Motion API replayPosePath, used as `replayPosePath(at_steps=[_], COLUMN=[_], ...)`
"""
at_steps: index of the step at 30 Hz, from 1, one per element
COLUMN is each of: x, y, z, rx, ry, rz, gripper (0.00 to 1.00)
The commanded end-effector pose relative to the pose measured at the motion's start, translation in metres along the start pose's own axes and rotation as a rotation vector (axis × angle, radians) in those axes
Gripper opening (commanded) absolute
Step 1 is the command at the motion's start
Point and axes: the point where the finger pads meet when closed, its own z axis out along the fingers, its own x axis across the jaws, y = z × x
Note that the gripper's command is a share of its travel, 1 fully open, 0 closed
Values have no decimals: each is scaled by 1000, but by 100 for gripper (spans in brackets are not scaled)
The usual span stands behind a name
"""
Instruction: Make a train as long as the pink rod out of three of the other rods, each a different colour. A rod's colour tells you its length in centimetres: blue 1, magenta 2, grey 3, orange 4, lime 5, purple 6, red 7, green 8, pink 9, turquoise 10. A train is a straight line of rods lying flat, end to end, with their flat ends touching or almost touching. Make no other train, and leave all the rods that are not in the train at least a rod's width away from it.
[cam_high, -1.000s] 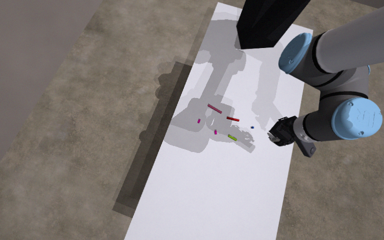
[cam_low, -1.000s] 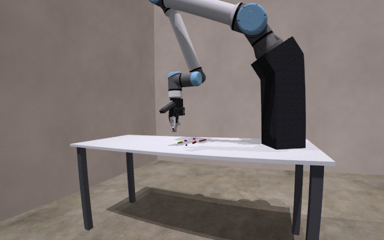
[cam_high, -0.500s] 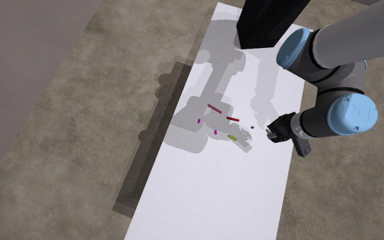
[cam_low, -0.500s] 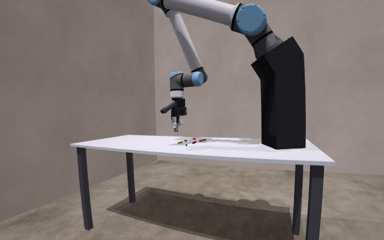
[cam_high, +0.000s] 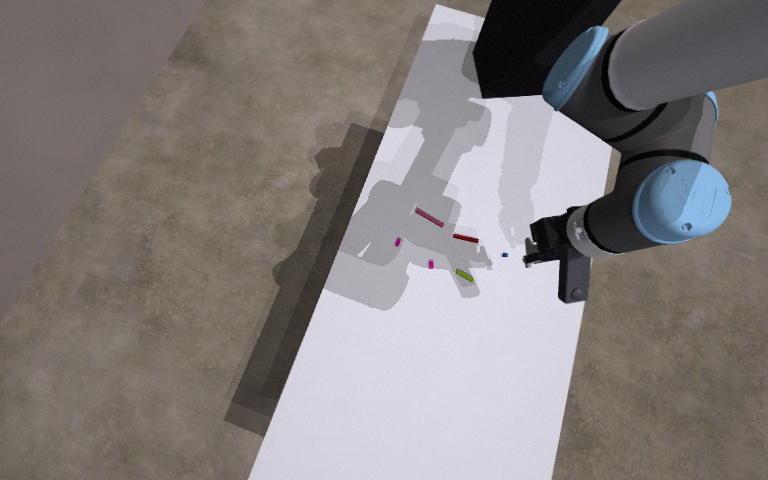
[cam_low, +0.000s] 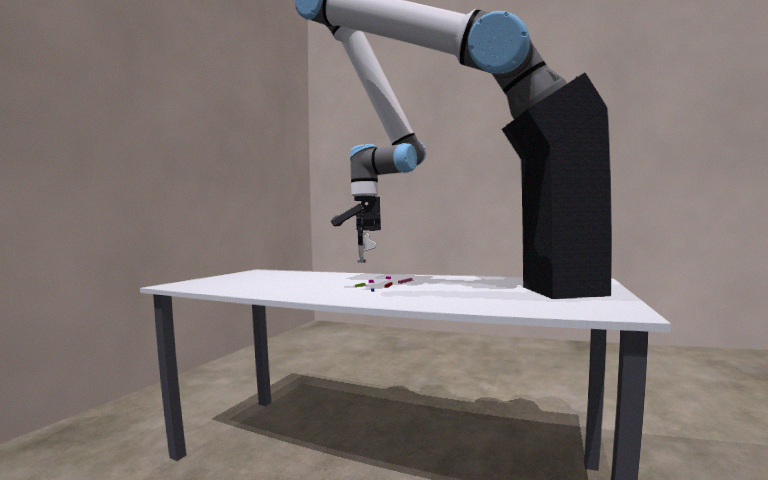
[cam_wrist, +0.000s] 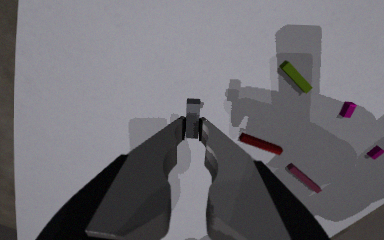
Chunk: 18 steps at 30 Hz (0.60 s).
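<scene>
The tabletop (cam_high: 430, 362) (cam_low: 396, 302) (cam_wrist: 90, 65) looks smooth and matt, the floor (cam_high: 147, 271) (cam_low: 351, 345) rough like concrete.

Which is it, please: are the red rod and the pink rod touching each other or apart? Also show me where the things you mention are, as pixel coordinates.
Apart: the top view shows white, partly shadowed tabletop between the near ends of the red rod (cam_high: 466, 238) (cam_low: 388, 285) (cam_wrist: 261, 143) and the pink rod (cam_high: 429, 217) (cam_low: 404, 280) (cam_wrist: 304, 178).
</scene>
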Motion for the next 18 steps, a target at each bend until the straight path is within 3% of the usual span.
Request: replayPosePath(at_steps=[1,18], x=[5,8], y=[8,12], z=[-1,-1], rx=[4,4], ry=[5,5], rz=[132,185], gripper=[0,0])
